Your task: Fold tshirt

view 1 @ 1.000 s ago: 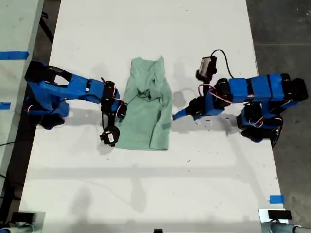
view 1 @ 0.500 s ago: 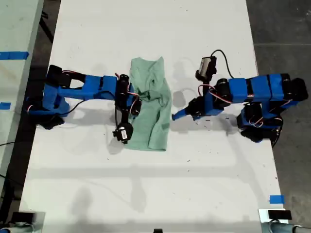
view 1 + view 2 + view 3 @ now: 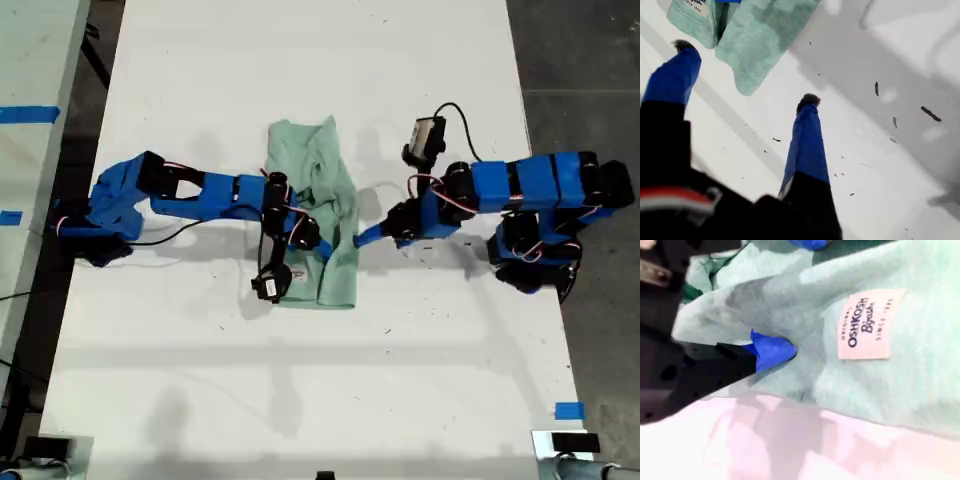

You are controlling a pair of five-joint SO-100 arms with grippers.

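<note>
The white table [image 3: 320,400] fills most of the exterior view, with dark floor along both sides and a scrap of blue tape [image 3: 569,410] near the table's lower corner on the exterior view's right. The tshirt [image 3: 318,215] lies near the table's middle, bunched into a narrow upright strip, crumpled where cloth overlaps.

The arm based on the exterior view's left reaches across onto the shirt. This is my second arm: its wrist view is full of mint cloth at close range. My second gripper [image 3: 312,240] sits over the shirt's lower half, and in the second wrist view [image 3: 771,351] a blue fingertip [image 3: 774,349] presses into a raised fold of fabric, so it is clamped on the tshirt [image 3: 900,385]. A pale sewn label [image 3: 869,325] reading "OshKosh" lies flat on the cloth just beside that fold.

The arm based on the exterior view's right is my first arm. My first gripper [image 3: 366,238] rests low over bare table just beside the shirt's edge, not touching it. In the first wrist view its fingers [image 3: 807,145] stand spread wide with nothing between them [image 3: 746,75], and a hemmed corner of the tshirt [image 3: 760,40] lies just beyond the tips. Small dark specks [image 3: 930,114] dot the table there.
</note>
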